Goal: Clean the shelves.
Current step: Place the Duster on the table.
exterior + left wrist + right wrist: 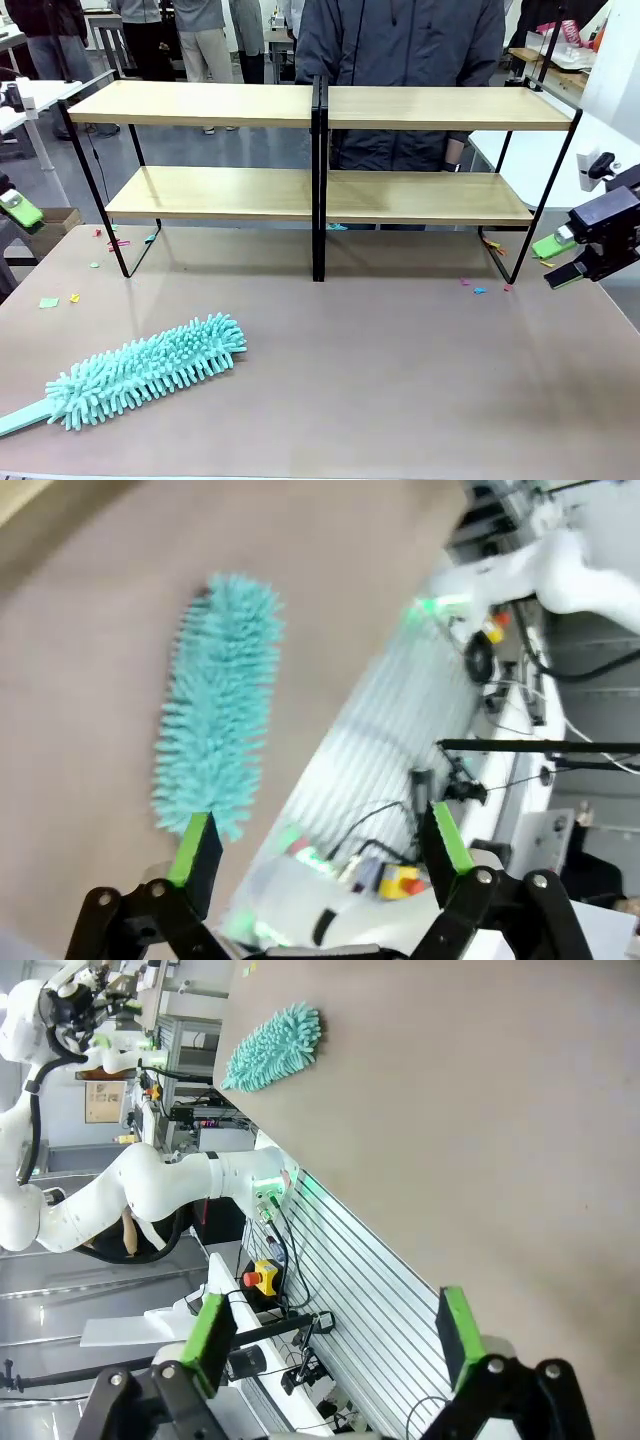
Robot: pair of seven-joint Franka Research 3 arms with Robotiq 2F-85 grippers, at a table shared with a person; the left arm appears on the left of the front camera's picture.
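Observation:
The shelves (320, 108) stand across the far half of the table: two joined two-tier racks of light wood on thin black frames. A fluffy teal duster (140, 372) lies loose on the brown tabletop at the front left, also in the left wrist view (222, 700) and the right wrist view (272, 1046). My left gripper (320, 842) is open above the table edge, empty, with the duster beyond its fingers; one green pad (20, 210) pokes in at the left edge. My right gripper (556, 262) hangs open and empty at the right, beside the rack's right leg.
A person (400, 50) in a dark jacket stands behind the shelves. Small coloured paper scraps (115, 242) lie on the table near the left legs, others (478, 288) near the right. A cardboard box (50, 228) sits at the left edge.

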